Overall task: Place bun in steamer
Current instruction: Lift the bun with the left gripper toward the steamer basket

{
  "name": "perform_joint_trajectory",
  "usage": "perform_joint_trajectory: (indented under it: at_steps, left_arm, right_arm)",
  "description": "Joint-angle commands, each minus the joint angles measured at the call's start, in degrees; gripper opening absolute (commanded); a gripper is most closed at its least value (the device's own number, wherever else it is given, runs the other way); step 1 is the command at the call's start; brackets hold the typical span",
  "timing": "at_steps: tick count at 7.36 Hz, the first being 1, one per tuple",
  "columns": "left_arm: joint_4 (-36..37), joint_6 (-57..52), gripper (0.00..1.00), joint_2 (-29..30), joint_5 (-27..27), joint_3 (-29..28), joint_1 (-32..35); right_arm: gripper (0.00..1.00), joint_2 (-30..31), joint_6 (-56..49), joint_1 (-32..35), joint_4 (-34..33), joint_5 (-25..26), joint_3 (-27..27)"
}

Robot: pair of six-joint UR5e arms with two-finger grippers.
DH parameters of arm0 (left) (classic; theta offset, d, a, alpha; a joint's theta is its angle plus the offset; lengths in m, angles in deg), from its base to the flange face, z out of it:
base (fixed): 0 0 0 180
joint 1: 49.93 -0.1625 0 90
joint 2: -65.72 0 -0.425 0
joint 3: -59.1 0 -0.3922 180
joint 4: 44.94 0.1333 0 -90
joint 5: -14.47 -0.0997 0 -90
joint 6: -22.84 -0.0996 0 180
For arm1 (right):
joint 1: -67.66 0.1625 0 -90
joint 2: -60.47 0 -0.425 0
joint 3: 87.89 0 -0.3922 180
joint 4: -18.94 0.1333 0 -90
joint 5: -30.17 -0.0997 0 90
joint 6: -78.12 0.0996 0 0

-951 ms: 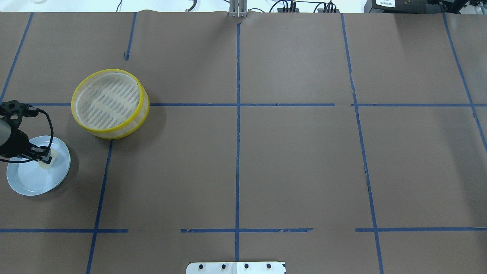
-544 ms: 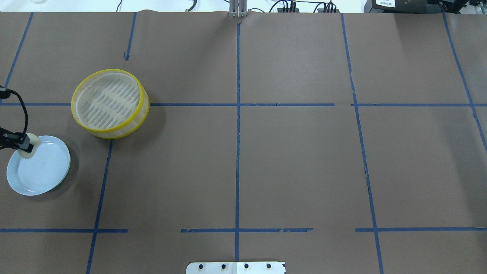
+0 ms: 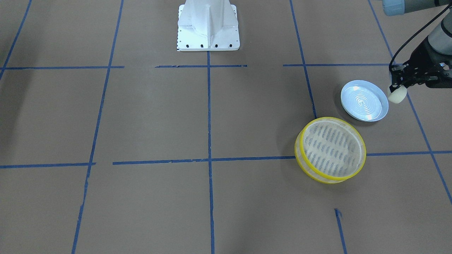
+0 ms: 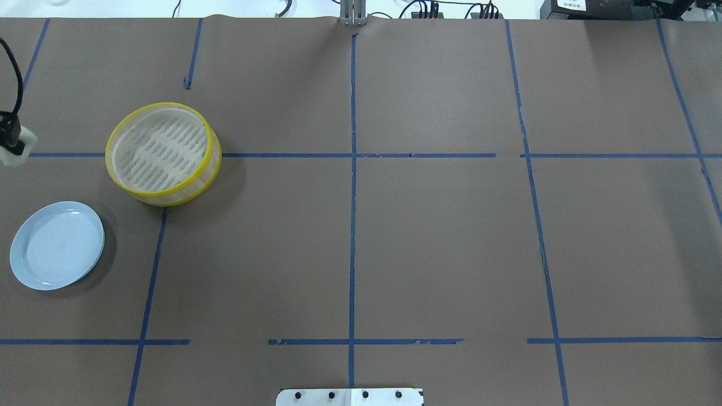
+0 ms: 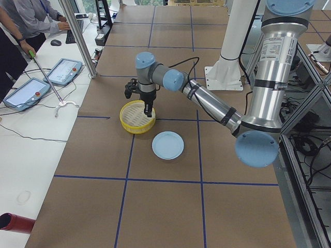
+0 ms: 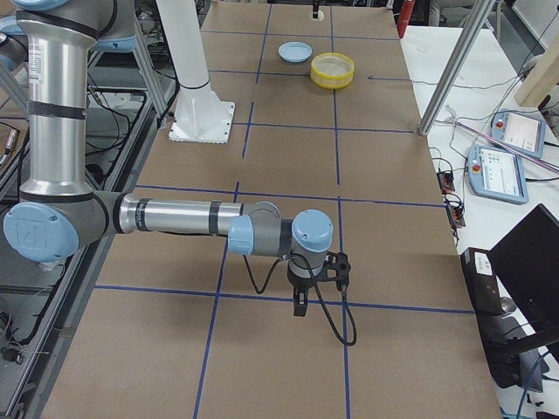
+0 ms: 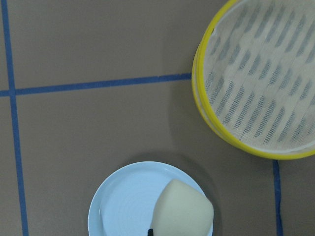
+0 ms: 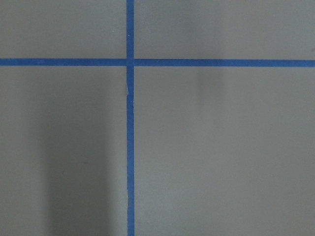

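The bun [image 3: 397, 95] is a small cream-white lump held in my left gripper [image 3: 396, 88], which is shut on it, in the air beside the empty pale blue plate [image 3: 363, 100]. In the overhead view the bun [image 4: 13, 152] and the left gripper [image 4: 9, 145] are at the far left edge, left of the steamer [image 4: 162, 153]. The left wrist view shows the bun [image 7: 183, 209] above the plate [image 7: 123, 201], with the steamer [image 7: 261, 78] at the upper right, its slatted floor bare. My right gripper [image 6: 300, 307] hangs over bare table far away; I cannot tell whether it is open or shut.
The white robot base [image 3: 208, 24] stands at the table's middle edge. Blue tape lines [image 4: 352, 169] cross the brown table cover. Operators and teach pendants [image 5: 62, 70] are on a side bench beyond the table.
My left gripper has lifted the bun off the blue plate and carried it up and away toward the far side; the plate now lies empty.
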Motion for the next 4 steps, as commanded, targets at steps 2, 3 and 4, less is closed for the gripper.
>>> perform_joint_trajectory:
  at_steps: [2, 3, 4]
  left_arm:
    - [9.1, 1.0, 0.30, 14.5, 6.5, -7.5, -0.7]
    - [6.8, 3.7, 0.30, 16.3, 6.5, -11.0, -5.0]
    - [-1.5, 8.5, 0.30, 16.3, 6.4, -15.2, -7.9]
  right_arm:
    - [1.00, 0.0, 0.0, 0.0, 0.0, 0.0, 0.0]
    - [1.00, 0.0, 0.0, 0.0, 0.0, 0.0, 0.0]
    - [1.00, 0.0, 0.0, 0.0, 0.0, 0.0, 0.0]
